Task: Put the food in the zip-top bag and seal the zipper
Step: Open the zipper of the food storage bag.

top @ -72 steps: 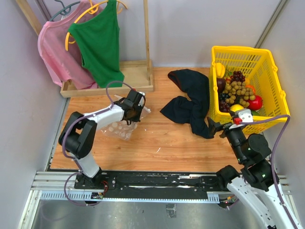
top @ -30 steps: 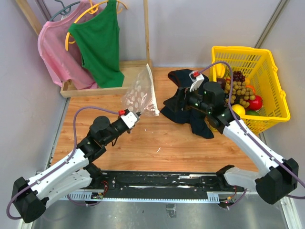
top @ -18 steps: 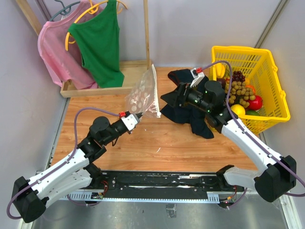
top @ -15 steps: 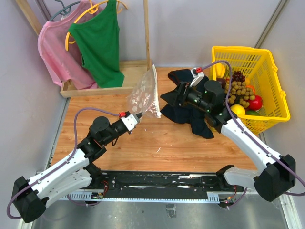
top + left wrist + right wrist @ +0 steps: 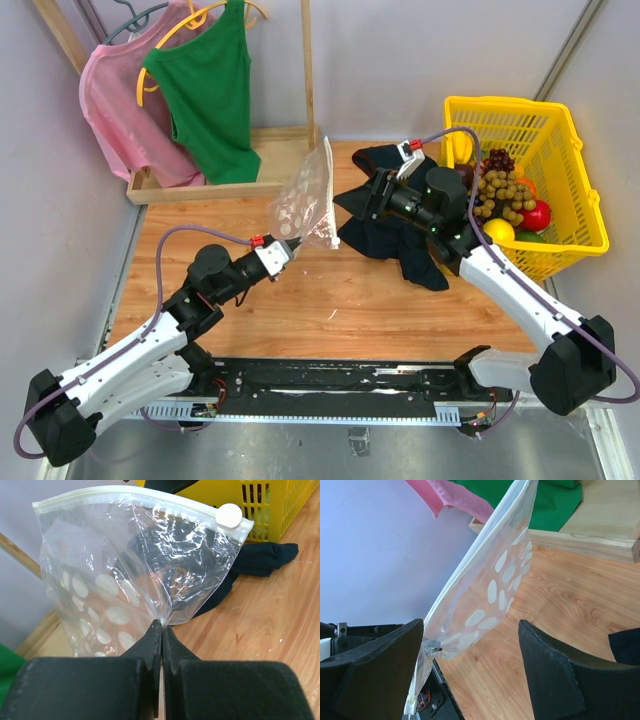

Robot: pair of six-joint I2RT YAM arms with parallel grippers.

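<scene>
Left end effector [image 5: 161,630] is pinching a bottom corner of the zip-top bag [image 5: 305,195], holding it upright above the counter [image 5: 330,290], zipper [image 5: 130,494] on top. Right end effector [image 5: 472,630] is spread wide, just beside the bag. The food [image 5: 505,190] sits in the yellow basket [image 5: 560,255], well apart.

A yellow basket [image 5: 565,135] sits at the far right of the wooden table [image 5: 340,300]. Just to its left lies a dark blue cloth [image 5: 405,235], all crumpled. At the far left, a pink shirt [image 5: 112,110] and a green top [image 5: 210,100] hang on hangers above a flat wooden base [image 5: 285,158].
</scene>
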